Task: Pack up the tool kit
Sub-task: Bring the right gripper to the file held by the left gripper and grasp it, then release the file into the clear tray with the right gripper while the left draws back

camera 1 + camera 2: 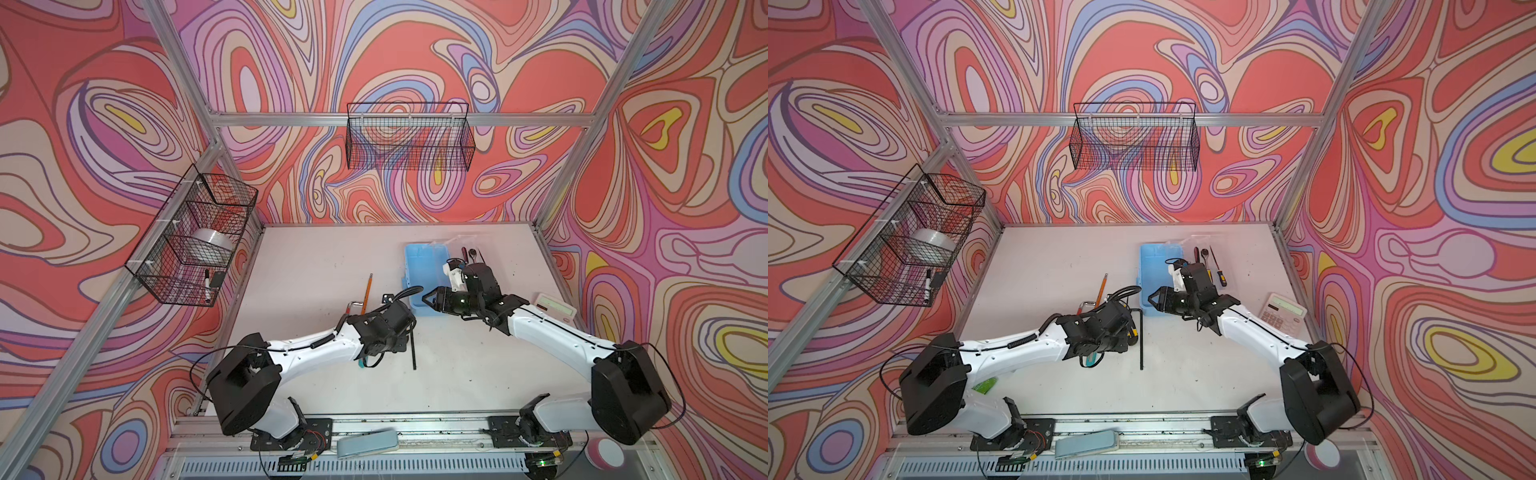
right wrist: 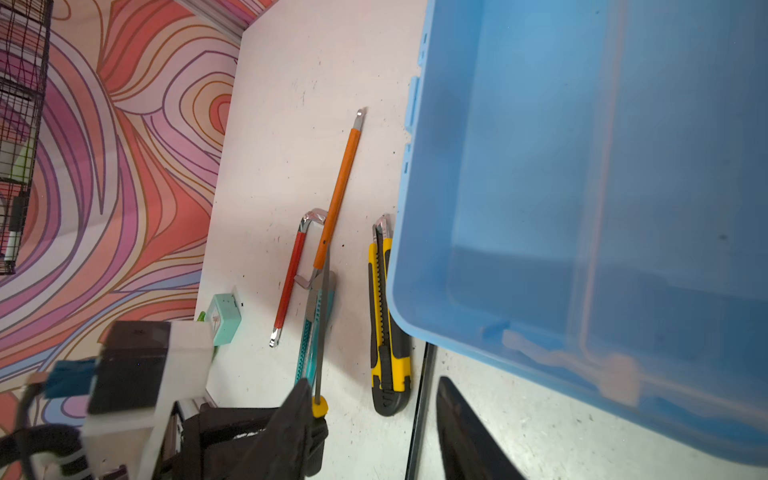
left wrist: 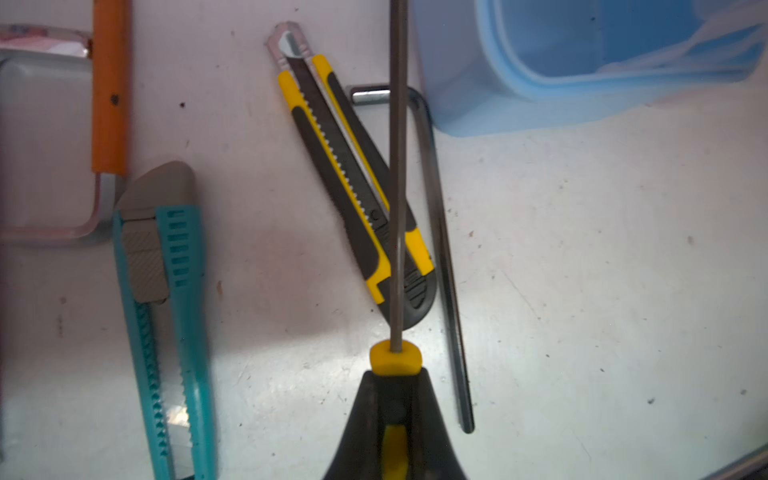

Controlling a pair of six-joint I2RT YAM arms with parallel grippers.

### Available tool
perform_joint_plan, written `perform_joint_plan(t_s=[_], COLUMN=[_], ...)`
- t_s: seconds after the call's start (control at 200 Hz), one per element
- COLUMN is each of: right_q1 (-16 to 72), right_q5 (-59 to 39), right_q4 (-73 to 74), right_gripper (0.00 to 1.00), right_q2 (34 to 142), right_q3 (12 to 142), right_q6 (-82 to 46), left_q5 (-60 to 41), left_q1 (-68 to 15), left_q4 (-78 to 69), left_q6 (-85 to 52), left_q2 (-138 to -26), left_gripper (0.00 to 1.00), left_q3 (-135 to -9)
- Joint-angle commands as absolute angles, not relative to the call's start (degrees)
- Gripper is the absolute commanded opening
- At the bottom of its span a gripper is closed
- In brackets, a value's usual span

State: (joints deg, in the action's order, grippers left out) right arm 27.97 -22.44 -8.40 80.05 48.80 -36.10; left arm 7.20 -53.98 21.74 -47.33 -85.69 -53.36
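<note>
Screwdriver (image 3: 397, 166) inside left gripper (image 2: 308, 424), near case (image 3: 582, 62)

Light blue case (image 2: 540, 166); yellow-black knife (image 3: 345, 174); teal knife (image 3: 183, 332); red-pink swirled wall (image 1: 415, 54).

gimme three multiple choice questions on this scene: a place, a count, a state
1. The yellow utility knife lies: A flat on the table beside the case; B inside the case; C leaning upright against the case.
2. Utility knives in the left wrist view: A one; B four; C two.
3. The left gripper is: A open, empty; B shut on a screwdriver; C shut on the yellow utility knife.
Answers: A, it lies flat outside the blue wall; C, the yellow one plus a teal utility knife; B, it clamps the yellow-collared handle.
</note>
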Motion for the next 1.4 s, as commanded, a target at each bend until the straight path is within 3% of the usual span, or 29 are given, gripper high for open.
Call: perform_joint_plan(t_s=[0.0,0.591,0.686,0.796,0.901,1.001,1.071,1.182,1.392], right_q1=[29.0,32.7,32.8,32.8,32.8,32.3,30.9,26.0,11.5], right_q5=[-23.4,-24.3,-24.7,-24.7,-24.0,-22.9,-22.2,-20.8,-17.0], right_q4=[-4.8,-0.6,-0.7,-1.5,-4.9,-8.0,-11.6,-19.4,-35.2], right_gripper=[0.49,0.41,0.3,0.04,0.0,0.0,0.0,0.0,0.0], right_q2=[81.7,86.1,86.4,86.1,85.5,83.9,82.4,79.6,77.9], right_q3=[49.1,49.4,49.8,50.1,51.0,51.9,53.2,56.7,68.2], right_q6=[-37.5,-40.1,-40.3,-40.3,-38.6,-36.3,-33.8,-28.1,-13.8], left_q5=[5.0,-0.5,-0.5,-0.2,0.7,2.9,5.7,9.8,12.2], left_q1=[-54.1,-54.1,-54.1,-54.1,-54.1,-53.9,-53.8,-53.5,-50.3], left_q4=[18.4,8.0,6.4,5.8,5.4,6.3,8.1,12.2,25.6], left_q6=[-45.6,-45.2,-45.4,-46.2,-48.6,-50.2,-50.8,-50.4,-51.7], left_q2=[-85.2,-85.4,-84.8,-84.4,-83.3,-81.4,-79.4,-76.8,-78.4], left_gripper=[0.0,0.0,0.0,0.0,0.19,0.56,0.72,0.83,0.87], left_q3=[-54.6,-54.2,-53.4,-52.4,-50.6,-48.5,-47.3,-46.2,-48.2])
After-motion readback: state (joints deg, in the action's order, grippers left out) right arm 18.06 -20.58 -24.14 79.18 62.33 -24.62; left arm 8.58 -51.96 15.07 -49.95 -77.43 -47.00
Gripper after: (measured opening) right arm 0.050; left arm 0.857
